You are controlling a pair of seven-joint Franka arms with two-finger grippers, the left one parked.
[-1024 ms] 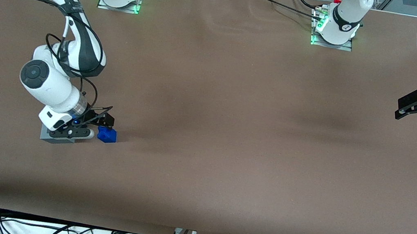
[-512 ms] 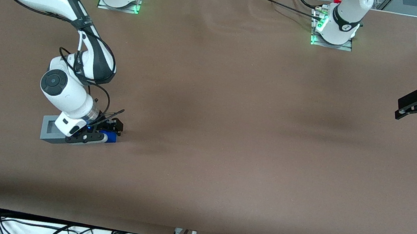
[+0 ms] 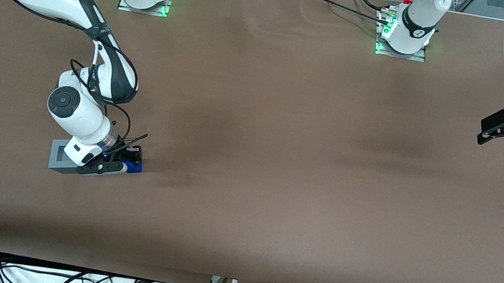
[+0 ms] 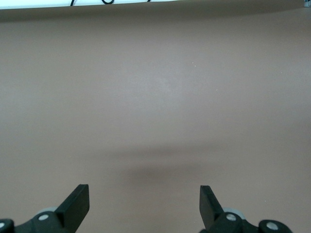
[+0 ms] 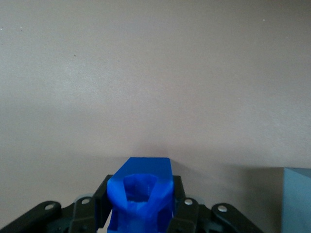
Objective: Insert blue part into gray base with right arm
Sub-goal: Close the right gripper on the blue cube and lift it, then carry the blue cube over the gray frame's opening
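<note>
The gripper sits low over the brown table, its fingers clamped on the blue part. The gray base stands just beside it, recess facing up.

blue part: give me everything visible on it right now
The blue part is a small bright-blue piece, plastic by its look, faceted and lumpy, with a hollow in the face toward the wrist camera. It sits between the fingers of the gripper, which look closed against its sides. In the front view it lies low at the brown table, beside the gray base, not in its recess. Whether it touches the table is unclear.
</note>
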